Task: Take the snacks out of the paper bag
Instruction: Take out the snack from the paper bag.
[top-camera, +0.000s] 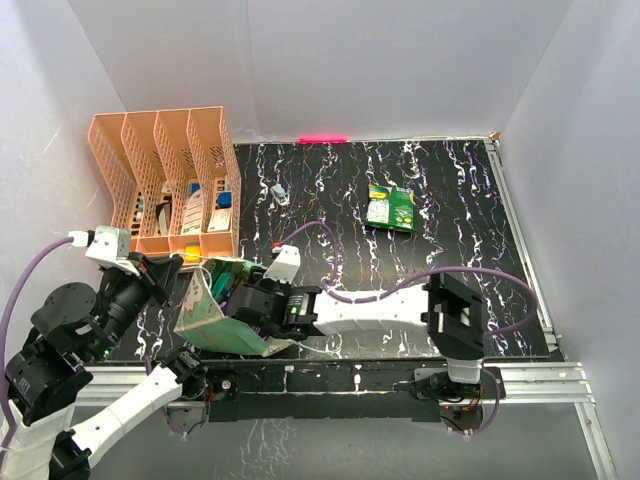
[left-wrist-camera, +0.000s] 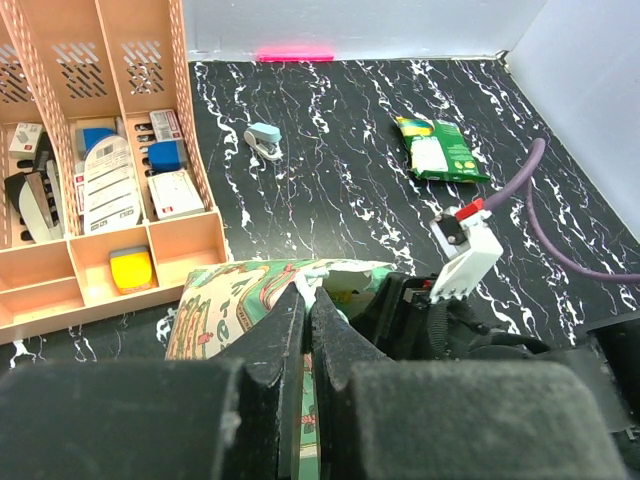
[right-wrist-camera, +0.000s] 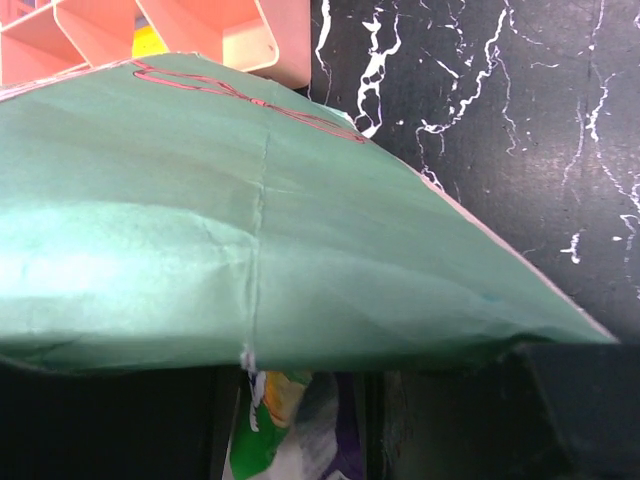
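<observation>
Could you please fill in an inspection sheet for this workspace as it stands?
Surface: black marbled table, no spills seen.
Job's things: paper bag tipped on its side; one green snack packet out on the table; more packets glimpsed inside.
Clutter: orange file rack holding small items; small stapler-like object.
Grippers: left gripper shut on bag's string handle; right gripper at bag's mouth, jaws hidden.
Cables: purple cables looping over the table.
Surroundings: white walls; pink strip at back edge.

one paper bag (top-camera: 212, 318), one green snack packet (top-camera: 390, 208) and one orange file rack (top-camera: 165, 175) are sitting on the tabletop (top-camera: 455, 180).
</observation>
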